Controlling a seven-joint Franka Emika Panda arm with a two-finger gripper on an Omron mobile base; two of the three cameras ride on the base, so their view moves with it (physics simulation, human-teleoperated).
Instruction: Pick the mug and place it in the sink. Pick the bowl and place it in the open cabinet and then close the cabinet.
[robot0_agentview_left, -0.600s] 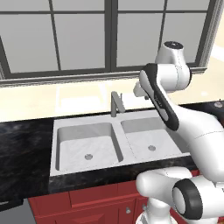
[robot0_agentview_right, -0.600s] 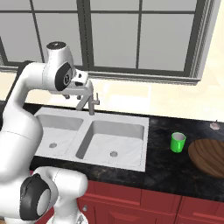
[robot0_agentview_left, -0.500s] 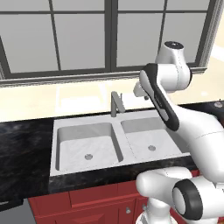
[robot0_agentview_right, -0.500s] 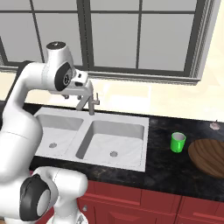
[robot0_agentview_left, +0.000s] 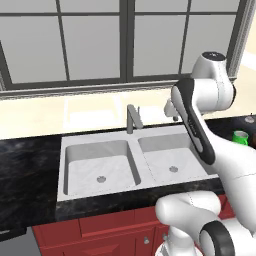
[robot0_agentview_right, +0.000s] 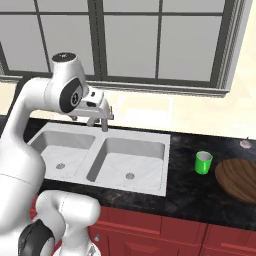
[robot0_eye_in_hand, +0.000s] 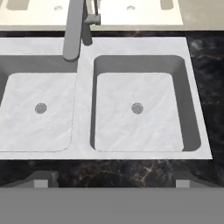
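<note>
Tool is hanging high over the sink with fingers spread apart and empty, mug sitting upright on the bench right of the basins, beside the bowl, waiting for pickup.

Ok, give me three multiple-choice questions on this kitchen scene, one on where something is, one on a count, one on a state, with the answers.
1. Where does the mug stand?
A. In a basin
B. On the counter between sink and bowl
C. On the windowsill

2. How many basins does the sink have?
A. One
B. Two
C. Three

3. What is in the end effector?
A. The mug
B. The bowl
C. Nothing, its fingers are spread

Answers:
B, it sits on the dark counter left of the bowl.
B, two drains show.
C, the fingertips stand wide apart over the sink.
</note>
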